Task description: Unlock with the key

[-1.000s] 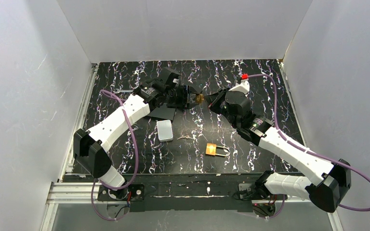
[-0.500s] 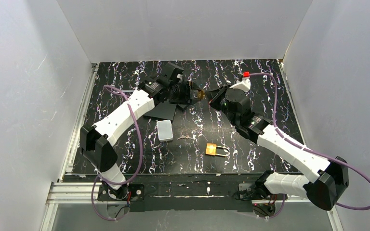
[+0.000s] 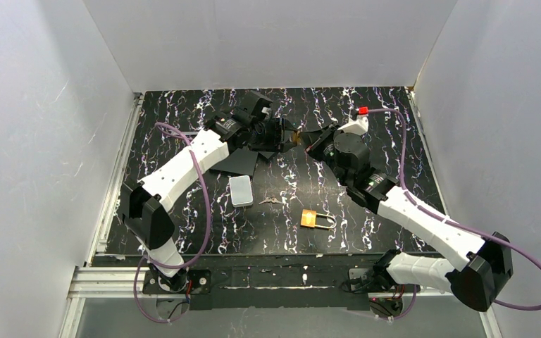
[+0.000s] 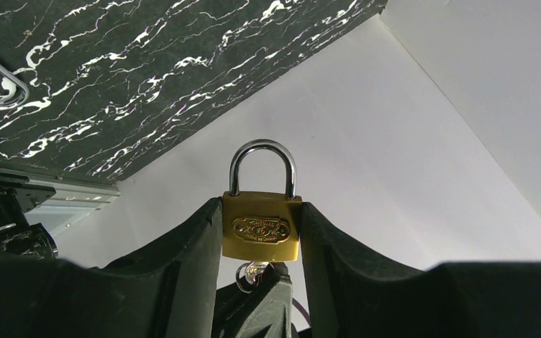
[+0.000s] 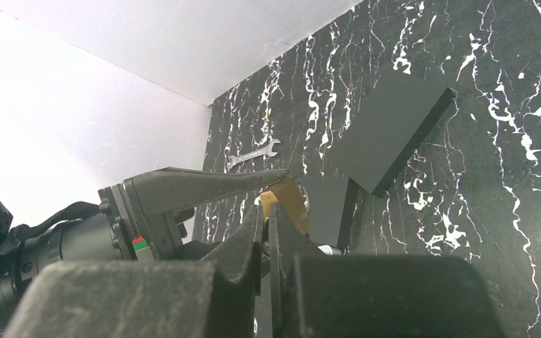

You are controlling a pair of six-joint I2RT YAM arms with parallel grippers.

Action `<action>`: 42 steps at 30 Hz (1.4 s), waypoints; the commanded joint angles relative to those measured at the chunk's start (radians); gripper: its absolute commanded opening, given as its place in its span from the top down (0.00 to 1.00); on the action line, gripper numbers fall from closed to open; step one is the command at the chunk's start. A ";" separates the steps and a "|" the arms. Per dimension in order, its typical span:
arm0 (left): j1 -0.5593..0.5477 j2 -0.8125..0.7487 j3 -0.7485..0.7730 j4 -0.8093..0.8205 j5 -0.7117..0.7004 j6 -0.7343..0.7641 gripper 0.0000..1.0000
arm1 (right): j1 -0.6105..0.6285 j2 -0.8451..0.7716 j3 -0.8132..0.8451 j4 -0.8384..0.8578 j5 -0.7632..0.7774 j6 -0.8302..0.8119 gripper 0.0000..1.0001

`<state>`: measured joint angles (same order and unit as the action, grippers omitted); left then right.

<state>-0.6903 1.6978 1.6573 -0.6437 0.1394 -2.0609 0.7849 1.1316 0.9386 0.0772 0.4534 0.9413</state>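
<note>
My left gripper (image 4: pixel 261 227) is shut on a brass padlock (image 4: pixel 261 227) with a steel shackle, held up off the table at the back middle; it also shows in the top view (image 3: pixel 292 139). A silver key (image 4: pixel 253 274) sits in the keyhole at its bottom. My right gripper (image 5: pixel 268 215) is shut on that key, its tips against the padlock's underside (image 5: pixel 287 201). In the top view the left gripper (image 3: pixel 282 136) and the right gripper (image 3: pixel 307 141) meet head-on at the padlock.
A second brass padlock (image 3: pixel 315 219) lies at the front middle, with loose keys (image 3: pixel 269 201) and a small clear box (image 3: pixel 240 190) to its left. Black blocks (image 5: pixel 387 130) lie under the left arm. A small wrench (image 5: pixel 252 153) lies near the back wall.
Both grippers have shifted slightly towards the back and right with the padlock between them. The left forearm has shifted slightly too. The grip on padlock and key is unchanged.
</note>
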 commanded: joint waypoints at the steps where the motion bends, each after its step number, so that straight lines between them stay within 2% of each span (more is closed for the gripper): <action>1: -0.063 -0.035 0.035 0.132 0.111 0.000 1.00 | 0.035 -0.020 0.006 0.065 -0.150 0.007 0.96; 9: -0.048 -0.120 -0.127 0.166 0.051 -0.010 1.00 | 0.027 -0.066 0.084 -0.134 -0.134 -0.048 0.59; 12: -0.045 -0.122 -0.136 0.166 0.043 -0.005 1.00 | 0.027 -0.078 0.120 -0.223 -0.118 -0.072 0.51; 21: -0.038 -0.162 -0.188 0.126 0.011 0.018 1.00 | 0.027 -0.097 0.239 -0.444 -0.034 -0.158 0.48; 27: -0.038 -0.182 -0.198 0.094 0.001 0.038 1.00 | 0.027 0.034 0.399 -0.631 -0.064 -0.243 0.48; 31: -0.037 -0.172 -0.191 0.089 0.011 0.038 1.00 | 0.028 0.080 0.438 -0.622 -0.150 -0.279 0.52; 42: -0.038 -0.161 -0.170 0.085 0.014 0.038 1.00 | 0.029 0.140 0.415 -0.638 -0.203 -0.306 0.52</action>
<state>-0.7284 1.5749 1.4540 -0.5449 0.1570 -2.0266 0.8074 1.2400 1.3331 -0.5449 0.2577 0.6559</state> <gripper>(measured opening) 0.389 0.487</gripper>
